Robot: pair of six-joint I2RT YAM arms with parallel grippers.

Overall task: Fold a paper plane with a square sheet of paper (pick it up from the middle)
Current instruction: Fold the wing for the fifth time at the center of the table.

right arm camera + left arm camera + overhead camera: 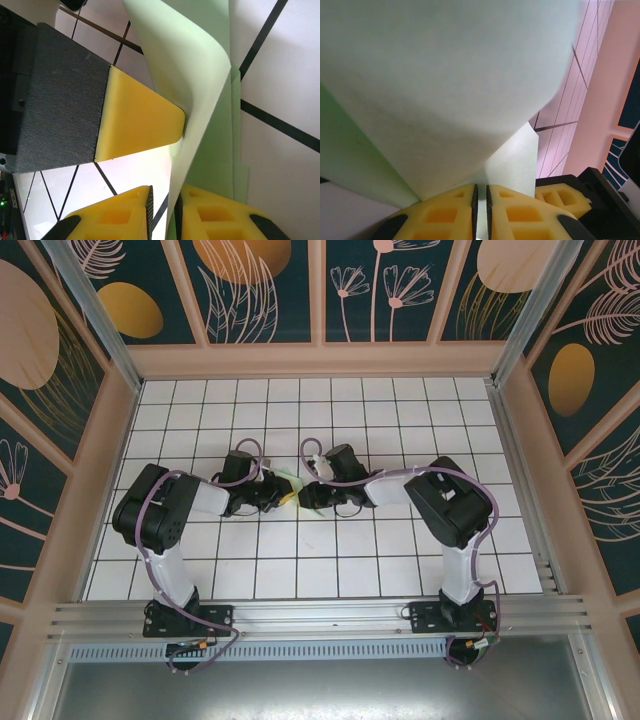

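Found left gripper point(480, 189) clamped on thin, limp paper sheet point(445, 75); right gripper point(162, 200) narrow around it, hold uncertain. Judged light, crease-prone; best pinched near folds.

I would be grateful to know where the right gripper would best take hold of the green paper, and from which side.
Pinch the flat layered strip of the paper lying between the fingers of the right gripper, coming edge-on from the right, opposite the left gripper holding it. There it is straight; farther out it curls.
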